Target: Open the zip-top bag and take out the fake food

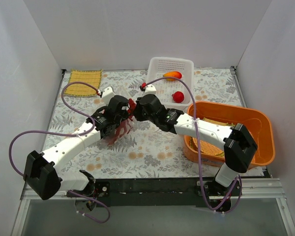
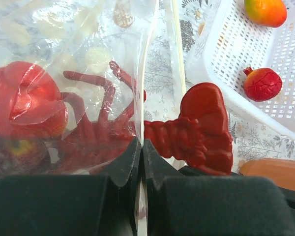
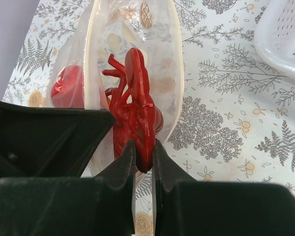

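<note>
**A:** Right claw (image 3: 143, 156) is clamped tight on the lobster (image 3: 135, 105), squeezing the flat tail fin edge-on. It's hard, glossy plastic, so that hold looks a bit slick to me.

**B:** And the left claw (image 2: 141, 145) is pinched closed on a thin fold of the zip-top bag (image 2: 64, 54), which is mid-table, near the white basket (image 1: 162, 66).

**A:** The lobster's partway out. The tail end is poking past the mouth, and the legs and body show through the film.

**B:** Those legs worry me. They're thin, curved and splayed, and I'd guess they could hook the floppy rim and drag the whole bag along.

**A:** Or the crinkly film slides out of the left pinch. It's clear, slippery stuff with nothing stiff to bite on.

**B:** There's a dark red apple-like piece (image 2: 22, 105) deep in there too. A hard tug might tip it onto the patterned cloth (image 1: 152, 147).

**A:** The mango (image 1: 172, 75) and the knobbly red round fruit (image 1: 177, 96) are sitting in the basket, smooth shapes on the perforated mesh.
</note>
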### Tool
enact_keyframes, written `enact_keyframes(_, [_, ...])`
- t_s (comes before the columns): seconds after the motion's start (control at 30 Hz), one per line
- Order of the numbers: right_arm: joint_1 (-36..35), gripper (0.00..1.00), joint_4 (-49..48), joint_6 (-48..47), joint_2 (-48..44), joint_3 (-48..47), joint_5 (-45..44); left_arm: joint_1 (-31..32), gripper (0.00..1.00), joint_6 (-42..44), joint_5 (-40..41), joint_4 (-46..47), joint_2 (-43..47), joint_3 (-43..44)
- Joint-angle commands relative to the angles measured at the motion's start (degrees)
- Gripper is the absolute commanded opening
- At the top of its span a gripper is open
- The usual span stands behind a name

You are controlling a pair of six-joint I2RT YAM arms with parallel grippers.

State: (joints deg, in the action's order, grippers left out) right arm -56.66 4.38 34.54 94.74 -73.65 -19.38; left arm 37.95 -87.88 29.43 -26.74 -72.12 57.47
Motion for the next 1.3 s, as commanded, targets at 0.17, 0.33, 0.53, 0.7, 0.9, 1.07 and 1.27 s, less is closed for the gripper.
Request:
enact_keyframes(0.17, [-0.9,0.01,9.8,-8.1,-1.0,-9.1,-2.7,-0.6,0.00,-0.8,-1.9,2.3,4.6,-3.7])
enact_keyframes(0.33, [-0.8,0.01,12.9,-10.9,0.3,-14.8,-4.0,-0.6,0.00,0.8,-3.6,2.0,6.5,-2.2])
enact_keyframes(0.53, [-0.8,0.01,17.0,-12.6,1.8,-21.9,-4.3,-0.6,0.00,1.0,-2.4,-0.1,6.8,0.4])
enact_keyframes(0.7, [-0.8,0.01,18.0,-14.3,2.9,-24.6,-5.9,-0.6,0.00,1.0,-3.4,-0.9,6.5,1.0])
enact_keyframes(0.9, [-0.7,0.01,19.7,-16.4,5.4,-29.3,-7.0,-0.6,0.00,1.8,-4.5,-3.0,9.4,-0.8])
enact_keyframes(1.07, [-1.2,0.01,20.9,-16.4,6.4,-33.4,-4.9,-0.8,0.00,1.6,-5.2,-2.9,8.8,-2.5])
enact_keyframes(1.27, [-3.2,0.01,22.8,-16.4,7.1,-36.2,-4.9,-1.7,0.00,2.8,-5.7,0.1,3.6,1.2])
